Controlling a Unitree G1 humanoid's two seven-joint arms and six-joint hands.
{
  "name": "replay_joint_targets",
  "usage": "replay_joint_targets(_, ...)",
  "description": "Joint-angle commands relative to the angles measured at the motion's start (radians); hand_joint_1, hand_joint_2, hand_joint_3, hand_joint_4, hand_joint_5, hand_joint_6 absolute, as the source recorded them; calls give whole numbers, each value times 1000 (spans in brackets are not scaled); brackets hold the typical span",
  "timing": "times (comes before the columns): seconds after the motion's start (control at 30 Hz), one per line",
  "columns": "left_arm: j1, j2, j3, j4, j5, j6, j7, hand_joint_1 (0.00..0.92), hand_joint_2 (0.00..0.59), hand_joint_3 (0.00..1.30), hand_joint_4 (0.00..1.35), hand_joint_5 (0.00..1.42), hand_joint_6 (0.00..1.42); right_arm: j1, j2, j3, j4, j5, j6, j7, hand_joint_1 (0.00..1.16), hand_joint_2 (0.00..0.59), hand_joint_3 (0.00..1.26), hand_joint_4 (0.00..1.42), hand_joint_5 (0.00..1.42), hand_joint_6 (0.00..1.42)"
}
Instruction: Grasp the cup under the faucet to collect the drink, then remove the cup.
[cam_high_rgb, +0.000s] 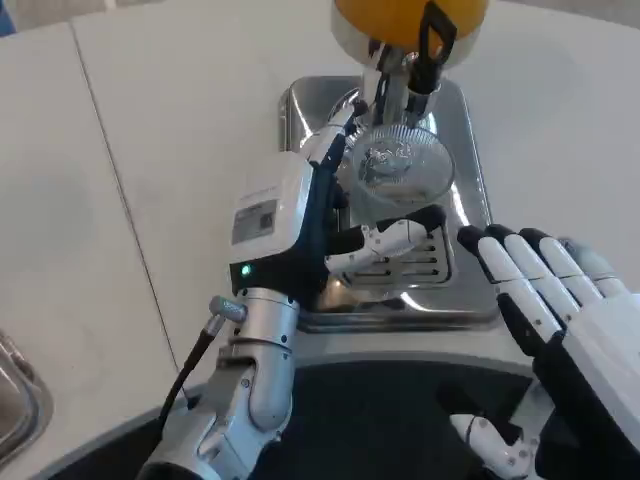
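Note:
A clear plastic cup (398, 170) stands on the steel drip tray (470, 130) right under the faucet (395, 85) of the orange drink dispenser (410, 20). My left hand (300, 220) is letting go of the cup at its left side, with fingers (390, 238) opening. What is inside the cup cannot be made out. My right hand (560, 300) hovers with its fingers spread apart at the tray's near right corner, holding nothing and apart from the cup.
The tray's slotted grate (410, 265) lies under the cup. A black lever (437, 40) hangs on the dispenser above the faucet. A table seam (110, 150) runs along the left. A metal object's edge (15, 395) sits at the far left.

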Motion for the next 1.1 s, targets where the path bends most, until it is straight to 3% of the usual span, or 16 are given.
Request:
replay_joint_targets(0.03, 35, 22, -4, -54, -8, -26, -31, 155, 0, 138, 169, 614, 752, 12, 4, -8, -25, 8, 6, 2, 249, 436, 0, 0, 0, 1)
replay_joint_targets(0.1, 61, 56, 10, -118, -16, -37, -56, 119, 0, 96, 117, 521, 601, 19, 8, -10, -36, 12, 7, 3, 249, 436, 0, 0, 0, 1)
replay_joint_targets(0.3, 240, 172, 105, -427, -69, -30, -178, 106, 0, 43, 25, 396, 410, 55, 33, -11, -44, 39, 17, -5, 249, 435, 0, 0, 0, 1)
replay_joint_targets(0.5, 448, 290, 187, -761, -15, 31, -299, 111, 0, 0, 0, 230, 277, 53, 51, -15, -52, 72, 33, -8, 248, 427, 0, 0, 0, 1)
replay_joint_targets(0.63, 579, 391, 211, -947, 67, 89, -464, 5, 0, 0, 0, 10, 72, 67, 96, -8, -45, 129, 64, -28, 249, 430, 0, 0, 0, 1)
replay_joint_targets(0.8, 712, 434, 242, -1063, 139, 100, -518, 0, 0, 0, 0, 0, 22, 63, 117, -7, -42, 176, 83, -30, 250, 434, 0, 0, 0, 1)
replay_joint_targets(0.93, 804, 430, 258, -1115, 166, 98, -527, 0, 0, 0, 0, 0, 14, 21, 128, -19, -39, 236, 131, -20, 250, 435, 0, 0, 0, 1)
replay_joint_targets(1.03, 866, 421, 261, -1136, 179, 90, -518, 0, 0, 0, 0, 0, 12, -39, 108, -44, -34, 289, 175, -6, 251, 435, 0, 0, 0, 1)
replay_joint_targets(1.1, 895, 416, 260, -1145, 182, 84, -515, 0, 0, 0, 0, 0, 12, -101, 73, -81, -24, 333, 205, 10, 251, 434, 0, 0, 0, 1)
